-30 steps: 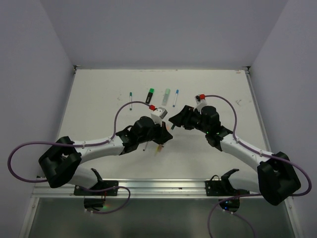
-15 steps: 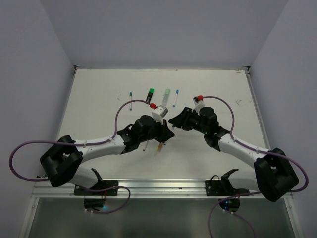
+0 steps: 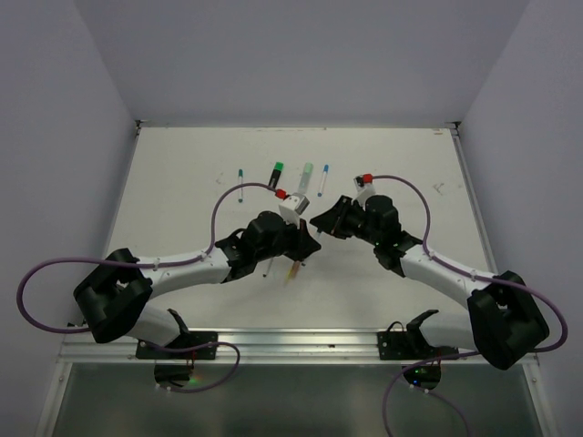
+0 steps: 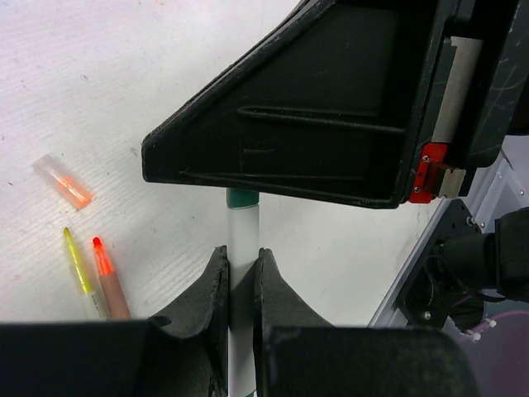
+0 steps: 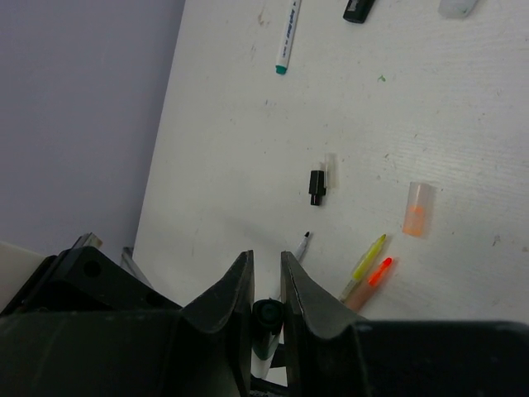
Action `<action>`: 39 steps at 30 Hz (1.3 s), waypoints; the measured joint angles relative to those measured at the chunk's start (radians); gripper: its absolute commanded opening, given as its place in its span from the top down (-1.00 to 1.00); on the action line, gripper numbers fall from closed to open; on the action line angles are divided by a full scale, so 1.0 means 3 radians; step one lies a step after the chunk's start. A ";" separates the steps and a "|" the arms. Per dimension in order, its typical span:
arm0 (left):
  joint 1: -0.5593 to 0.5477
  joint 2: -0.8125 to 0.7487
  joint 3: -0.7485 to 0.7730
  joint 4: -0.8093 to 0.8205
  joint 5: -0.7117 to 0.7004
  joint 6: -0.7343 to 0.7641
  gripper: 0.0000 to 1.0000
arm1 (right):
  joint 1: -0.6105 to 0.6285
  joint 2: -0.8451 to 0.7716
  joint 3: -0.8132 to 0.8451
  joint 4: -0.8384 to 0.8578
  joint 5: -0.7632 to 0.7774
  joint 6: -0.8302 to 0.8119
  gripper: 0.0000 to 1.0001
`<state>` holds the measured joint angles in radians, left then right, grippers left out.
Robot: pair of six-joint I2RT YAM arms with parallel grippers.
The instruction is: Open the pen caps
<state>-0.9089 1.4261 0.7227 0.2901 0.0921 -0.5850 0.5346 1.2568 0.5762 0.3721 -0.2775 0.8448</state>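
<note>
A: The left gripper [image 4: 241, 260] is clamped on the white pen [image 4: 242, 240], above the table [image 4: 124, 83]. Where's the cap?

B: The dark green cap [image 4: 242, 198] sits at the pen's tip, pinched between the right gripper's [image 5: 266, 266] 2 fingers.

A: Risk?

B: The shallow pinch could slip off. An off-axis pull might also twist the pen loose.

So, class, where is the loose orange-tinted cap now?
Left wrist view, left side: the cap lies on the table, just above the yellow highlighter and orange highlighter, touching neither.
</note>
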 measured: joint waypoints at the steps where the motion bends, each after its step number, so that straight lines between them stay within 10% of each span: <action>1: 0.0000 0.0000 0.0000 -0.0001 -0.0003 0.0000 1.00 | 0.0000 0.0000 0.0015 -0.0031 0.0015 -0.0005 1.00; 20: -0.0011 -0.0111 -0.0290 0.0968 -0.0258 -0.0144 1.00 | -0.0069 0.0048 0.1005 -0.1151 0.0107 -0.0251 1.00; 29: -0.0186 -0.0062 -0.0604 0.0268 0.0029 -0.0183 1.00 | -0.0689 0.0169 0.1898 -0.0362 0.0759 -0.0340 1.00; 39: -0.0184 0.0231 -0.0237 -0.0156 -0.0075 -0.0197 1.00 | -0.0685 0.0131 0.1759 -0.0685 0.0781 -0.0539 1.00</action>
<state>-0.9642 1.4956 0.6518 0.2432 0.0696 -0.6441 0.3290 1.2961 1.1038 0.1665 -0.0433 0.6830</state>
